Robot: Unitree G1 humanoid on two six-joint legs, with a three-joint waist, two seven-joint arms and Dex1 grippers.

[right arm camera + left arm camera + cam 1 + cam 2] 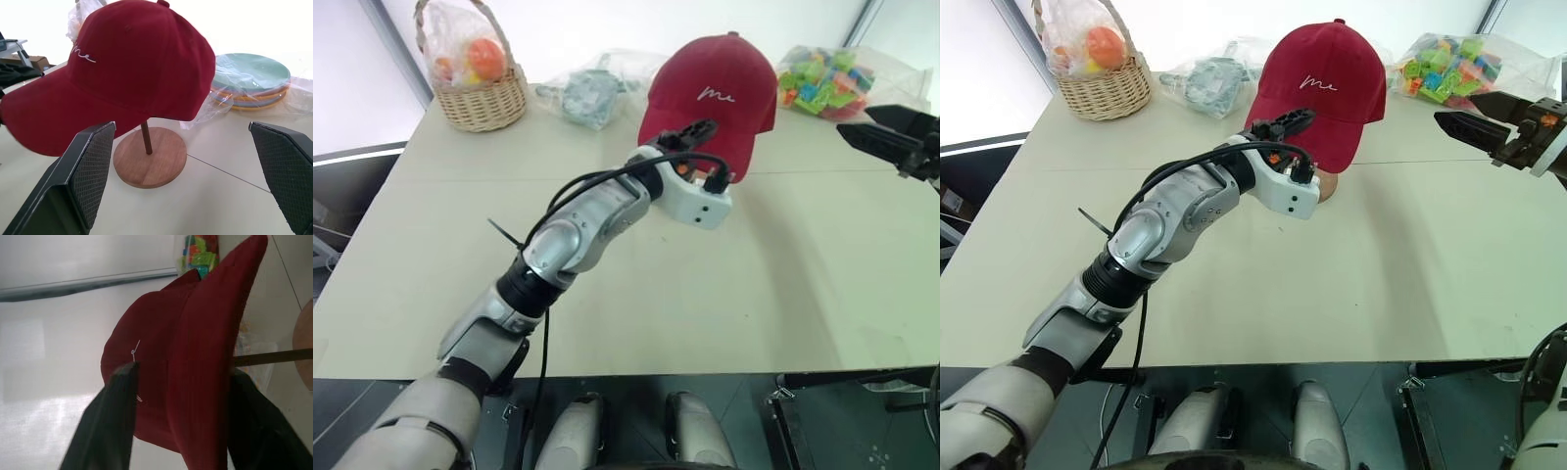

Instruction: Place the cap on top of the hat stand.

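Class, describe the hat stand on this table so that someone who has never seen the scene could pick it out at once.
Start at the pale table and find the dark red cap at its far side, between the wicker basket and the bag of coloured blocks. The hat stand is under that cap: a thin brown rod rising from a round wooden base. Nothing else there is bare wood.

A pale beige tabletop [783,274] stands against a bright white wall [587,24], evenly lit. A dark floor [342,186] shows at the left and along the near edge.
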